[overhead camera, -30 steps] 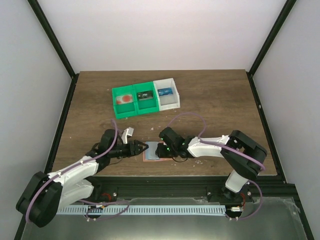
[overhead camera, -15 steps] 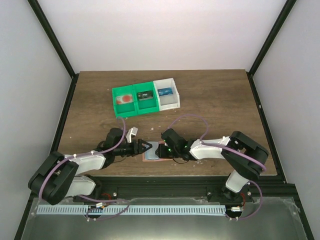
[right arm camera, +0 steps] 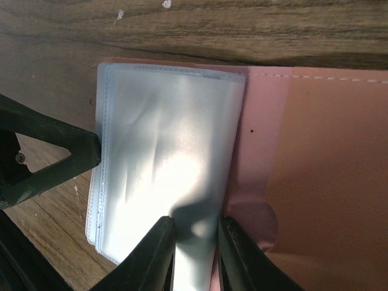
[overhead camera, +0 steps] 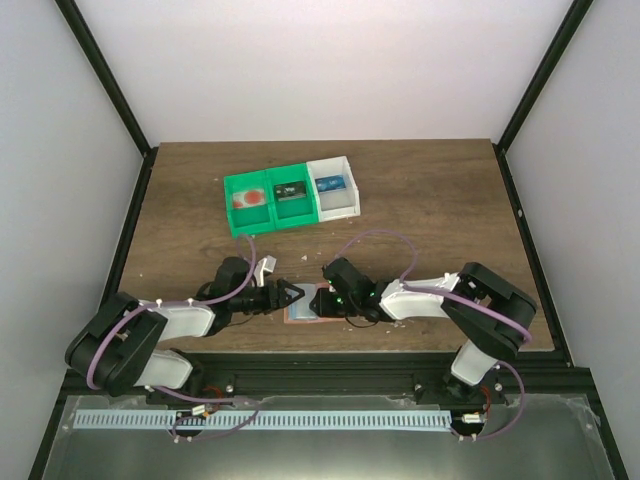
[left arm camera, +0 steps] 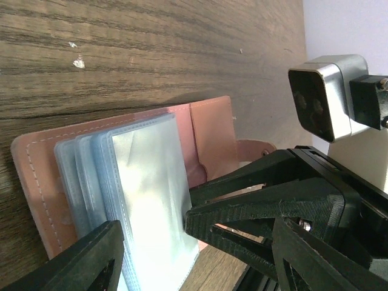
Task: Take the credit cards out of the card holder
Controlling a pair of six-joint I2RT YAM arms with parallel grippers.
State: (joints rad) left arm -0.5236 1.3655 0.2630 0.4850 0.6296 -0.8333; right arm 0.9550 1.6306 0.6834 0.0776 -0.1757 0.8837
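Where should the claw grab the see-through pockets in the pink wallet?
Probably the loose edge of the pockets that sticks up above the pink wallet. They stand up in a thick, fanned stack, so slide in low from that side, near the open left claw, one finger under and one on top.

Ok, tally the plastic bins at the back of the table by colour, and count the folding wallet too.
Green plastic bins: 2
White plastic bin: 1
Salmon-pink folding card holder: 1
Total: 4
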